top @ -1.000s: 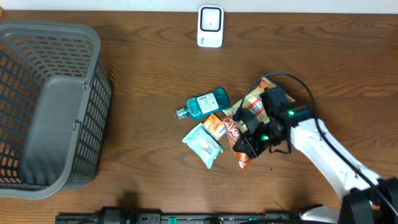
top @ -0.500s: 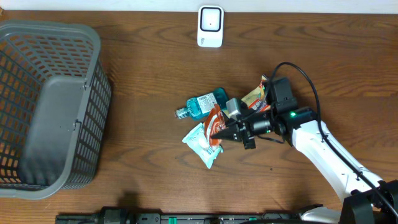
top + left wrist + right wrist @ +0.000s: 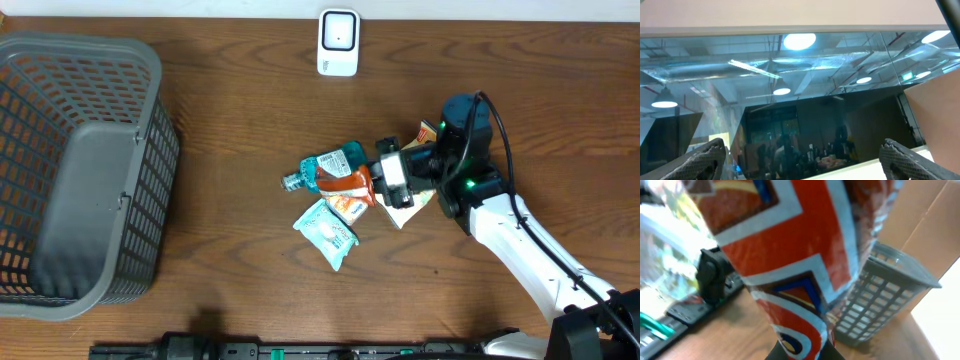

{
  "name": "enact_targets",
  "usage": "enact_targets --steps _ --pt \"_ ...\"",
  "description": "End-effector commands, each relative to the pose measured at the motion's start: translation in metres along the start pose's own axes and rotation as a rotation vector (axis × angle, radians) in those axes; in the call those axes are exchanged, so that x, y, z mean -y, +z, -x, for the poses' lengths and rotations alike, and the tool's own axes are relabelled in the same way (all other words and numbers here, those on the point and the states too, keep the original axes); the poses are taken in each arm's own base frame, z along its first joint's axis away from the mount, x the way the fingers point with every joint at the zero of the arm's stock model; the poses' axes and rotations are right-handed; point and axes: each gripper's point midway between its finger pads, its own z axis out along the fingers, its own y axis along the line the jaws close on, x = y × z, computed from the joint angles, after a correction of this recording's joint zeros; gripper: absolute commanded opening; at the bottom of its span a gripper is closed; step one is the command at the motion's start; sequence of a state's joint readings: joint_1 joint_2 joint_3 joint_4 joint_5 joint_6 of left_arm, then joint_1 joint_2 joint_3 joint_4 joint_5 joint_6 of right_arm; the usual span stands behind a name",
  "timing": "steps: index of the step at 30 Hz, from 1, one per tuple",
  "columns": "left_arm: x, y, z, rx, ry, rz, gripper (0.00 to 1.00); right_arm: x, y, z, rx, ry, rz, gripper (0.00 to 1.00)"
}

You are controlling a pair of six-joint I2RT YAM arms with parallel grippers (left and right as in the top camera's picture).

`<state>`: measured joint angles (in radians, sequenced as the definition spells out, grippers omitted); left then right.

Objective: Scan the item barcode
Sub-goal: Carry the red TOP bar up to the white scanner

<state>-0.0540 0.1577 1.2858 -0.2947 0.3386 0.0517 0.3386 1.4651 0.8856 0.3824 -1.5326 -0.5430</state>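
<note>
Wood tabletop (image 3: pixel 240 90), mostly bare. Right claw (image 3: pixel 376 185) is clamped on the orange snack packet (image 3: pixel 345 186), which has swung up off the pile to mid-frame, over the blue bottle (image 3: pixel 325 166) I think, so it's ready to present. Scanner (image 3: pixel 338 42) sits top centre with open wood between. Basket (image 3: pixel 150 120) is far left. Left claw (image 3: pixel 802 150) gapes wide, holding nothing.

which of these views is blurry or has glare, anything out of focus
Right wrist: the orange packet fills the frame, too close and soft, while the basket behind it reads clearer. Left wrist: aimed up at glass full of reflections, with one round lamp blown out. Overhead: sharp and evenly lit, only a mild sheen on the table.
</note>
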Motion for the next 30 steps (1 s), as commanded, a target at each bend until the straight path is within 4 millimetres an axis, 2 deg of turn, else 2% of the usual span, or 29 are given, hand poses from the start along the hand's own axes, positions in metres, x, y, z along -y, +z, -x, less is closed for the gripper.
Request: enact_targets --steps 1,4,6,8,10,13,17,22,27,28,30 --pt "0.002 -0.002 -0.002 0.003 -0.002 -0.007 0.98 0.009 0.002 -0.004 -0.023 0.366 -0.055 0.01" --pt "0.002 -0.002 -0.003 0.003 -0.002 -0.007 0.98 0.031 -0.003 -0.025 -0.063 0.704 -0.233 0.01" --pt "0.002 -0.002 -0.003 0.003 -0.002 -0.007 0.98 0.047 -0.01 -0.041 -0.081 0.859 -0.376 0.01" --pt "0.002 -0.002 -0.003 0.003 -0.002 -0.007 0.98 0.063 -0.024 -0.067 -0.103 1.034 -0.574 0.01" --pt "0.002 -0.002 -0.003 0.003 -0.002 -0.007 0.98 0.071 -0.039 -0.09 -0.135 1.135 -0.745 0.01" --pt "0.002 -0.002 -0.003 0.003 -0.002 -0.007 0.98 0.083 -0.061 -0.111 -0.162 1.18 -0.955 0.01" --pt "0.002 -0.002 -0.003 0.003 -0.002 -0.007 0.98 0.099 -0.086 -0.124 -0.19 1.171 -1.142 0.01" --pt "0.002 -0.001 -0.004 0.001 -0.003 -0.007 0.98 0.119 -0.096 -0.142 -0.272 1.195 -1.21 0.01" --pt "0.002 -0.001 -0.005 -0.002 -0.003 -0.007 0.98 0.163 -0.097 -0.157 -0.359 1.213 -1.221 0.01" --pt "0.002 -0.001 -0.006 -0.004 -0.004 -0.007 0.98 0.179 -0.101 -0.165 -0.39 1.221 -1.245 0.01" --pt "0.002 -0.001 -0.006 -0.005 -0.004 -0.006 0.98 0.197 -0.104 -0.176 -0.426 1.245 -1.268 0.02"
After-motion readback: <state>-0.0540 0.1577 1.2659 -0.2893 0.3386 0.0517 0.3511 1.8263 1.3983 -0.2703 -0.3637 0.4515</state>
